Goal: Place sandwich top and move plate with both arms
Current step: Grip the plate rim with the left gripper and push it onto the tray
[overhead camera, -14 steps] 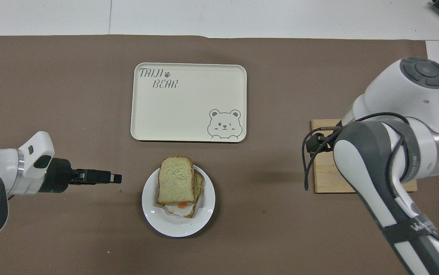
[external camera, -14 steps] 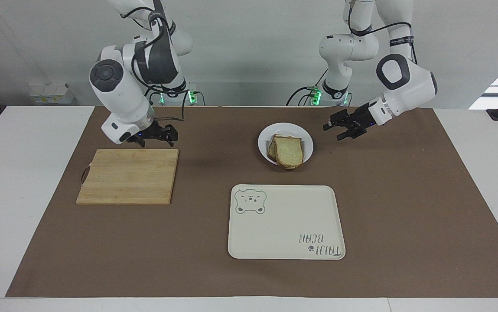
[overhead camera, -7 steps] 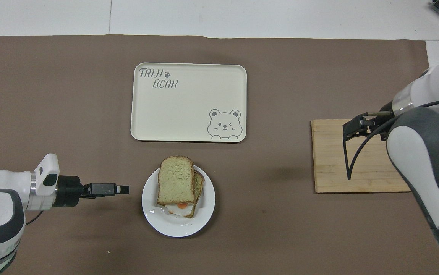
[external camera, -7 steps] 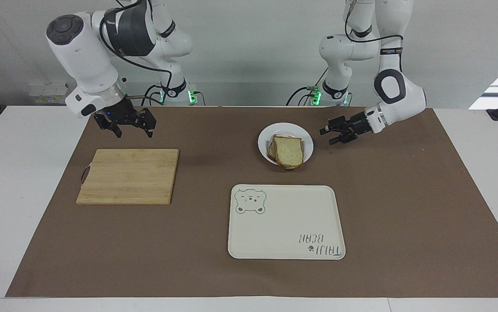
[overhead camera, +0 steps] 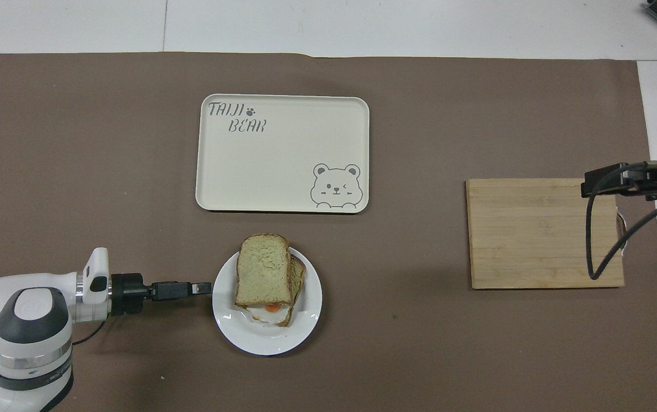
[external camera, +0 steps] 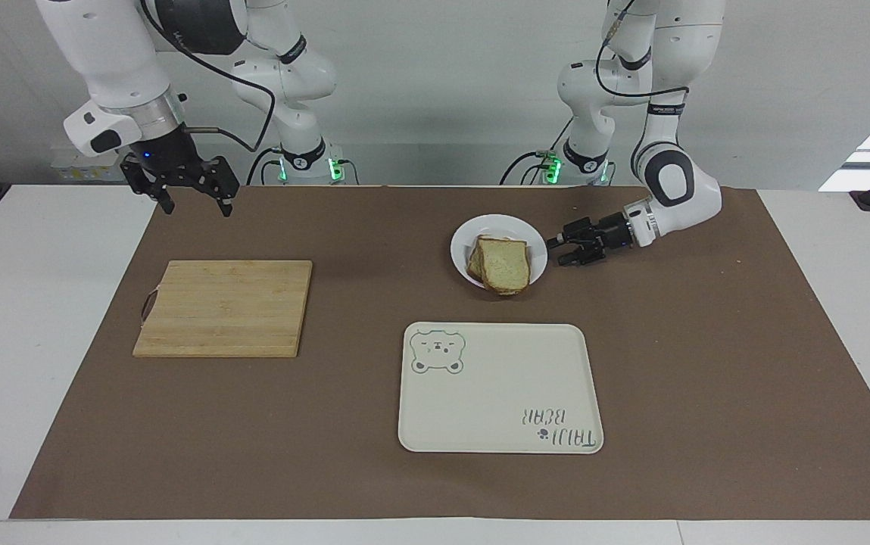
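Note:
The sandwich top (external camera: pixel 506 265) lies on the stack of bread and fried egg on the white plate (external camera: pixel 465 236). In the overhead view the slice (overhead camera: pixel 262 269) covers most of the stack, and the plate's rim (overhead camera: pixel 265 345) shows around it. My left gripper (external camera: pixel 559 253) is open and low, level with the plate's rim on the side toward the left arm's end; its tips (overhead camera: pixel 205 288) are just short of the rim. My right gripper (external camera: pixel 196 203) is open, empty and raised over the cutting board.
A cream tray with a bear drawing (external camera: pixel 499 386) (overhead camera: pixel 282 154) lies farther from the robots than the plate. A wooden cutting board (external camera: pixel 222 306) (overhead camera: pixel 540 234) lies toward the right arm's end. A brown mat covers the table.
My left gripper has dropped and moved in to the plate's rim. My right gripper has risen and swung toward the right arm's end. Plate and sandwich have not moved.

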Robot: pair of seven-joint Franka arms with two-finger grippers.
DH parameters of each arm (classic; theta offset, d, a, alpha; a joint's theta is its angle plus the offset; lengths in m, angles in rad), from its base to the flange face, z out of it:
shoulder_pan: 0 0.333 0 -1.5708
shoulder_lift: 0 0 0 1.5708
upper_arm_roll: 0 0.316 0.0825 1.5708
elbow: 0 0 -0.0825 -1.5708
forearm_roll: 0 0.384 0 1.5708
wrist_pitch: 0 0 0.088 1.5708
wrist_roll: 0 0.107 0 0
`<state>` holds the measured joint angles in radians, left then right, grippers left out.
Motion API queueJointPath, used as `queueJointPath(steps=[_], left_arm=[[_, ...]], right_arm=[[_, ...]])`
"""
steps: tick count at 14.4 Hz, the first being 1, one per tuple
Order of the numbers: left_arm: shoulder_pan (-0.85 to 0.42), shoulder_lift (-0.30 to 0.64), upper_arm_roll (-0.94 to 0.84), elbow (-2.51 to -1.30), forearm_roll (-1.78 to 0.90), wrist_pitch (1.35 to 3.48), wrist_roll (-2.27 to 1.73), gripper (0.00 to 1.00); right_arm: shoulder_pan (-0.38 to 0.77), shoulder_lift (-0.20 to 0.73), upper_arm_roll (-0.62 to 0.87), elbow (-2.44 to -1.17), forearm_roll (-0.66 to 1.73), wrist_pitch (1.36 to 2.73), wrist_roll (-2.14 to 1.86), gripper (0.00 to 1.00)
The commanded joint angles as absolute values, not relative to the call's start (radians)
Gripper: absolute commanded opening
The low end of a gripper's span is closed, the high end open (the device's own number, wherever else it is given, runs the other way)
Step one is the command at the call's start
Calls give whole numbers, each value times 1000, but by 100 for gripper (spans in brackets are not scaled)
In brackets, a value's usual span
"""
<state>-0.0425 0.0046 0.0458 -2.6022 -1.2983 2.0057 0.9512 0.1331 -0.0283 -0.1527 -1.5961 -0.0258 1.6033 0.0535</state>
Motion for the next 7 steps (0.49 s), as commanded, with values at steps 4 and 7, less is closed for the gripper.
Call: queueJointPath(steps=[4, 7], left_arm=[[-49, -8, 44, -2651, -1361, 2010, 1014, 52], [-78, -11, 44, -2658, -1368, 2014, 1017, 52]], right_arm=[[126, -57, -143, -1563, -40, 1539, 31, 100], [126, -61, -144, -1554, -41, 1510, 29, 100]])
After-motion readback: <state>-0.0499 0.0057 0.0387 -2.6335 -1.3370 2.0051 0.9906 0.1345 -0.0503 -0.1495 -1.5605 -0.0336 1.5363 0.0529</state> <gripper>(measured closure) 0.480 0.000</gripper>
